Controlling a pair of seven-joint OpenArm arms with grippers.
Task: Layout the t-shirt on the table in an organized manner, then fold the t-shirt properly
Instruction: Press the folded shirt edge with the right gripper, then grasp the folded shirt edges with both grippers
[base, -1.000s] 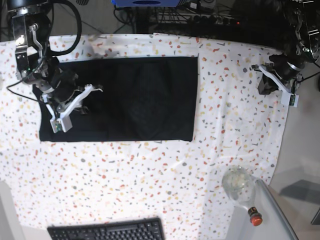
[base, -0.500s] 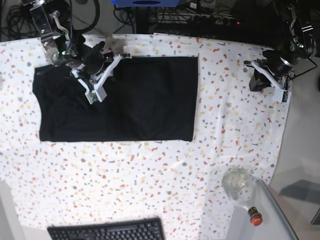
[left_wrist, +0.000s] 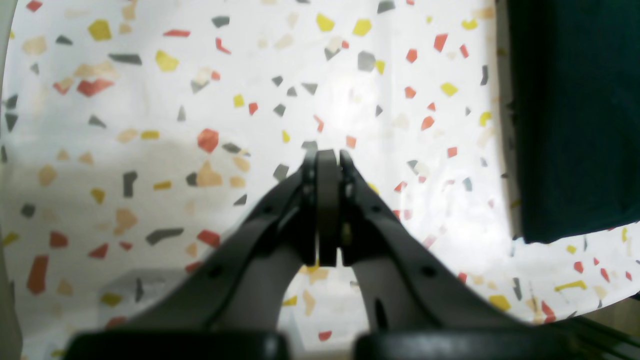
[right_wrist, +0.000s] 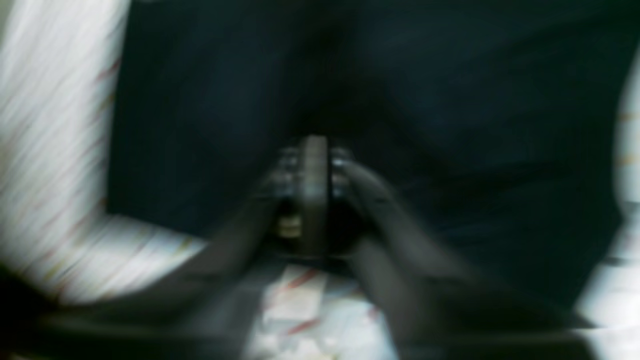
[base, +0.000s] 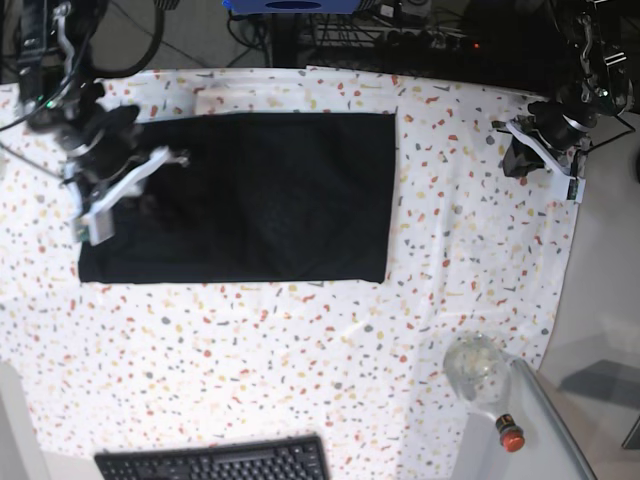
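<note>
Folding underway: t-shirt (base: 240, 195) lies flat on worktop (base: 300, 350); left gripper (left_wrist: 322, 160) jaws closed, empty; right gripper (base: 125, 190) jaws unclear from blur; next, pinch an edge.

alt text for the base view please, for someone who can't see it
Overhead view of a black t-shirt folded into a flat rectangle on a table covered in white speckled cloth. The right gripper hangs over the shirt's left end; the left gripper sits off the shirt near the table's right edge. A black keyboard and a bottle lie along the bottom.
</note>
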